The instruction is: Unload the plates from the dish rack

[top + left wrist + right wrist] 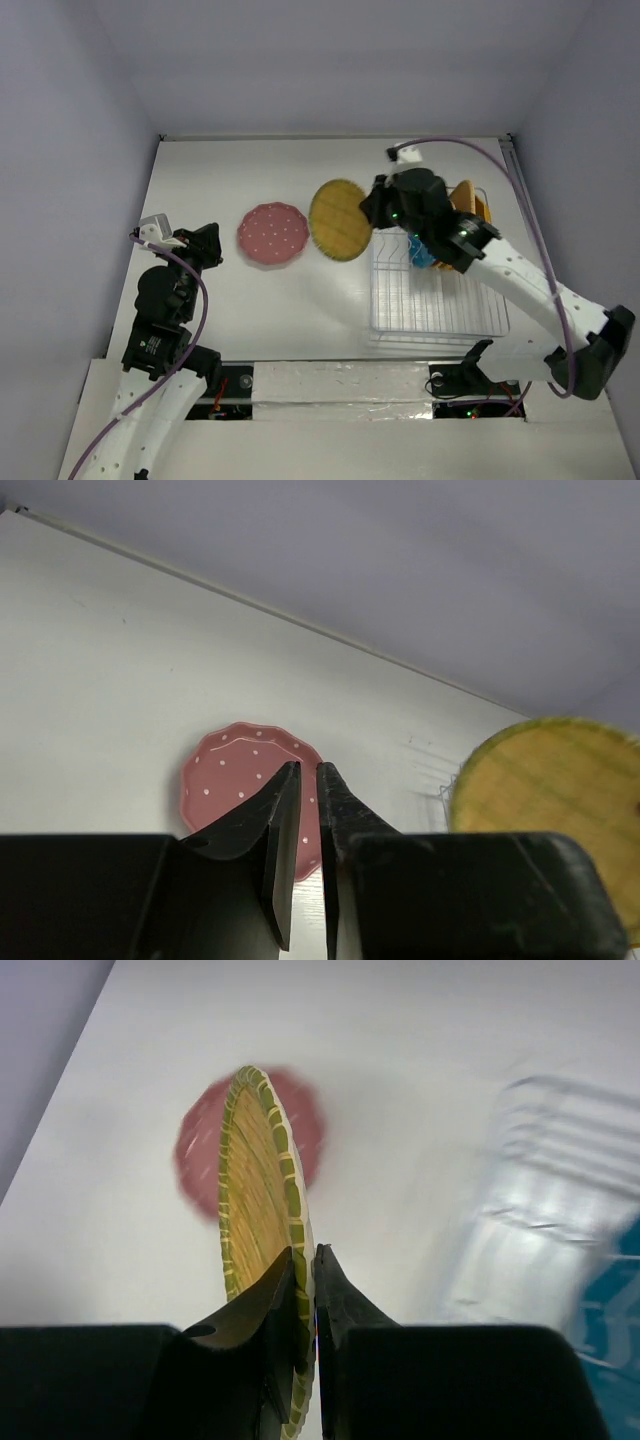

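Note:
My right gripper (372,212) is shut on the rim of the round yellow woven plate (340,220) and holds it on edge in the air, left of the white wire dish rack (440,310); the wrist view shows the plate (255,1190) edge-on between my fingers. The pink dotted plate (272,234) lies flat on the table to its left, also in the left wrist view (235,780). A teal plate (421,256) and an orange woven plate (468,201) stand in the rack, partly hidden by the right arm. My left gripper (205,246) is shut and empty, left of the pink plate.
The white table (250,310) is walled by grey panels at the back and sides. A cable (500,160) loops above the right arm near the back right corner.

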You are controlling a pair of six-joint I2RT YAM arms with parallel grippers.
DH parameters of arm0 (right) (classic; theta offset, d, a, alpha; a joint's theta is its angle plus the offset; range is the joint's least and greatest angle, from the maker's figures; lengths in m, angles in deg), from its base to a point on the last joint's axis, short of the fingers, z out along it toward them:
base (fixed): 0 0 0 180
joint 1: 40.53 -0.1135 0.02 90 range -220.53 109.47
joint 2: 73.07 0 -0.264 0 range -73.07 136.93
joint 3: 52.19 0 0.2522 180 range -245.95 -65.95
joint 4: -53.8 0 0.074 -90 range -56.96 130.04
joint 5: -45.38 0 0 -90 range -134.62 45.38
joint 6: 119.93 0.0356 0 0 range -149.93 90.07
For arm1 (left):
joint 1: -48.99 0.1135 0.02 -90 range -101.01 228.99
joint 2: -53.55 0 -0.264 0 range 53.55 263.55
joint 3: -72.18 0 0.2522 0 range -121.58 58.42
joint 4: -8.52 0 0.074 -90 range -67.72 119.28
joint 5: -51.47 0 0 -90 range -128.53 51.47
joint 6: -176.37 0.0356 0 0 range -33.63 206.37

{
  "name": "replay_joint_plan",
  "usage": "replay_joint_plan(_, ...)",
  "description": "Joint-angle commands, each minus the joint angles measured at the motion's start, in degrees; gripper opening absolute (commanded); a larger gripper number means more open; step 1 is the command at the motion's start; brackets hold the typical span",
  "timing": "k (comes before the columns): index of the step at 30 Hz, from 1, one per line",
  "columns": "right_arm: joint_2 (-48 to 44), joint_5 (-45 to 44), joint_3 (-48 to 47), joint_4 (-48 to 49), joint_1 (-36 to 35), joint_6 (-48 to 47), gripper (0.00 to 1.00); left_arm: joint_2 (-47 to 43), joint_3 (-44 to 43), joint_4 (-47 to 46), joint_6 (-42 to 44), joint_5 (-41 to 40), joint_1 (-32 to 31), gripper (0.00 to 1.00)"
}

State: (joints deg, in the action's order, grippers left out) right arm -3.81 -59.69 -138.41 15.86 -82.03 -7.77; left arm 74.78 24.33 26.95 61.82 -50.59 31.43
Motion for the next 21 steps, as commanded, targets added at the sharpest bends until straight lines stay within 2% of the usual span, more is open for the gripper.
replay_joint_plan(1, 6.22, 12.75, 2.41, 7.30, -5.94, 2.81, 0.00, 0.48, 0.34, -1.24, 0.12, 0.19, -0.19, 0.10)
replay_joint_plan(4, 11.40, 17.07, 3.56, 9.24, -8.33, 3.07, 0.00, 0.56, 0.42, -1.24, 0.12, 0.19, -0.19, 0.10)
replay_joint_plan(10, 19.85, 19.29, 5.67, 11.88, -8.87, 3.69, 0.00, 0.21, 0.34, -1.24, 0.03, 0.19, -0.19, 0.11)
replay_joint_plan(12, 25.12, 18.15, 3.74, 9.26, -8.87, 3.51, 0.00, 0.21, 0.42, -1.24, 0.03, 0.19, -0.19, 0.11)
replay_joint_plan(18, 32.06, 11.39, 4.18, 6.54, -8.87, 4.56, 0.00, 0.04, 0.34, -1.24, 0.03, 0.19, -0.19, 0.12)
replay_joint_plan(21, 35.24, 7.17, 3.82, 3.89, -8.87, 5.09, 0.04, 0.04, 0.34, -1.33, 0.12, 0.19, -0.19, 0.13)
